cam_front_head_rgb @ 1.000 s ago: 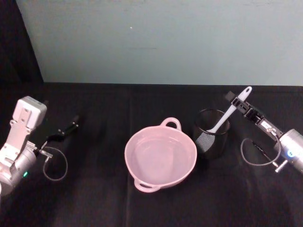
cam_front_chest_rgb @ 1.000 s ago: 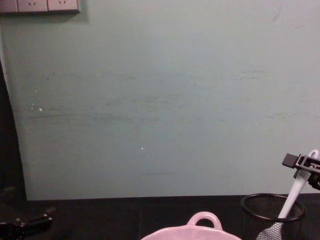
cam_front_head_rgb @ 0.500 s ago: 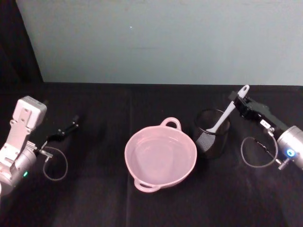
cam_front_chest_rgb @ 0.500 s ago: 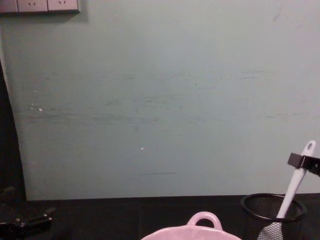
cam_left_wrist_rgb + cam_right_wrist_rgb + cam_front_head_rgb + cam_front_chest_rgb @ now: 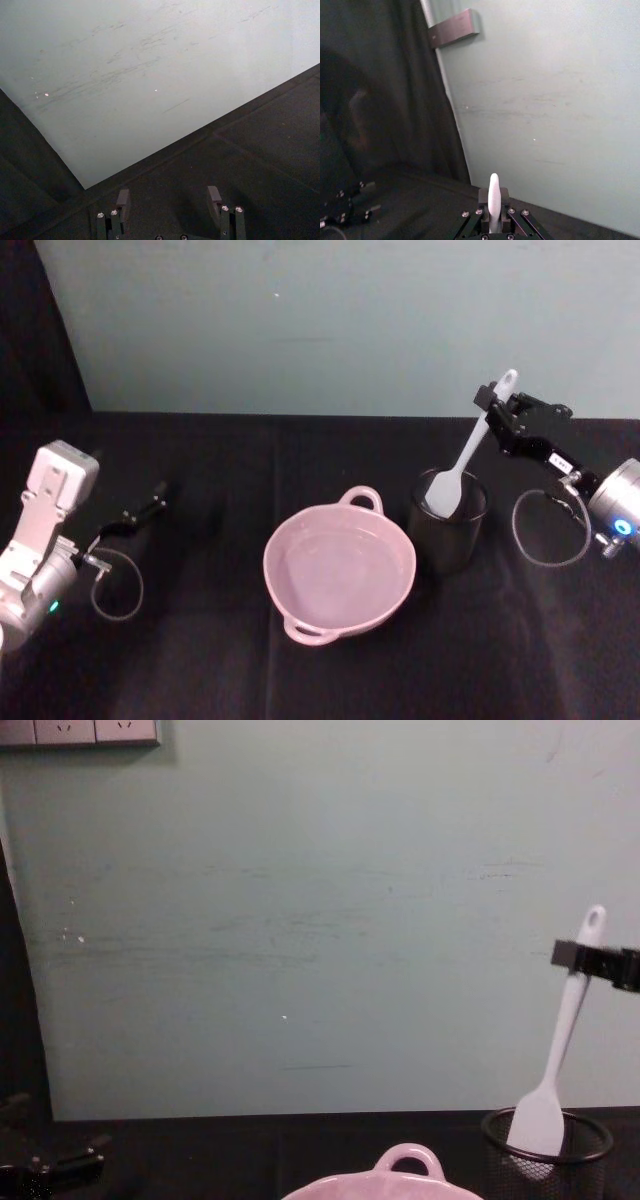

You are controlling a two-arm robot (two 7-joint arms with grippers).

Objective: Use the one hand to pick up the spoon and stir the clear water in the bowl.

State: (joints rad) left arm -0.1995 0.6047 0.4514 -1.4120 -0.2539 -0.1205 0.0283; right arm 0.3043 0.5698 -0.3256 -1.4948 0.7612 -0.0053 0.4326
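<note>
We log right gripper (image 5: 497, 412) raised above table, jaws clamped on spoon (image 5: 468, 455) just under holed handle end. Spoon hangs tilted below jaws, paddle head down, its tip just inside rim of black mesh cup (image 5: 447, 535). Pink bowl (image 5: 285, 545) on black cloth, lower than jaws, just beside cup, apart from spoon. Left gripper (image 5: 143, 512) low, well apart from bowl, jaws spread, nothing between.
</note>
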